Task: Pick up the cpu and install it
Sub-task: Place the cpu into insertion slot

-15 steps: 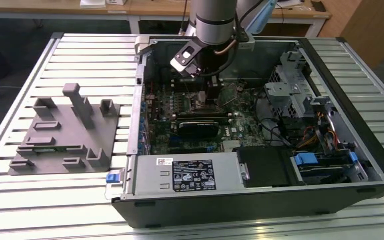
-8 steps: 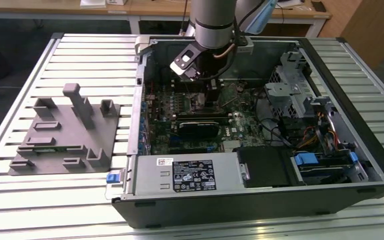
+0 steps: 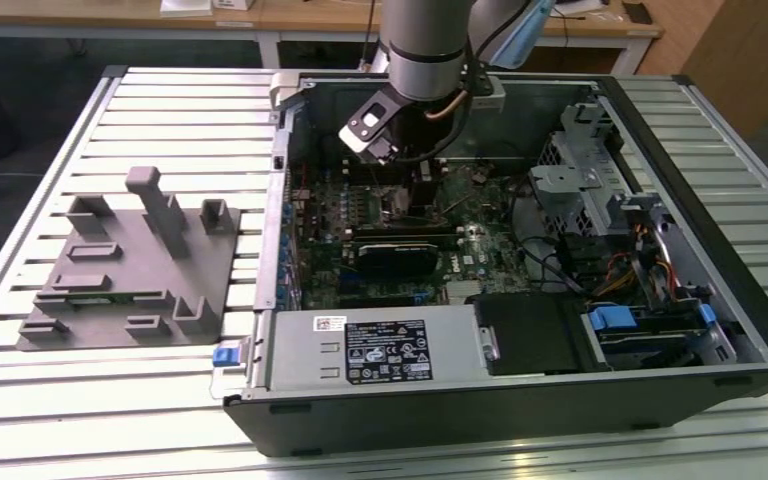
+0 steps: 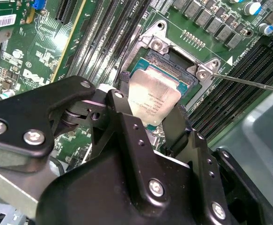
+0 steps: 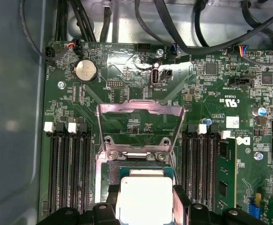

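Exterior view, arm: one grey robot arm [image 3: 422, 60] reaches down into one open black computer case [image 3: 491, 405] on the slatted metal bench [image 3: 131, 110].
Exterior view, fixture: one grey plastic fixture with upright blocks [image 3: 131, 270] lies beside the case, at the exterior view's left.
Second wrist view, gripper: one black gripper [image 4: 150, 110]; its two fingers [image 4: 176, 124] pinch one square silver-topped cpu [image 4: 152, 96] by opposite edges, over the open socket [image 4: 173, 61].
First wrist view, cpu: the cpu [image 5: 143, 199] sits just beside one raised metal load plate [image 5: 138, 110].
First wrist view, board: one round coin cell [image 5: 86, 71]; four white slot clips [image 5: 48, 126], two on each side of the socket.
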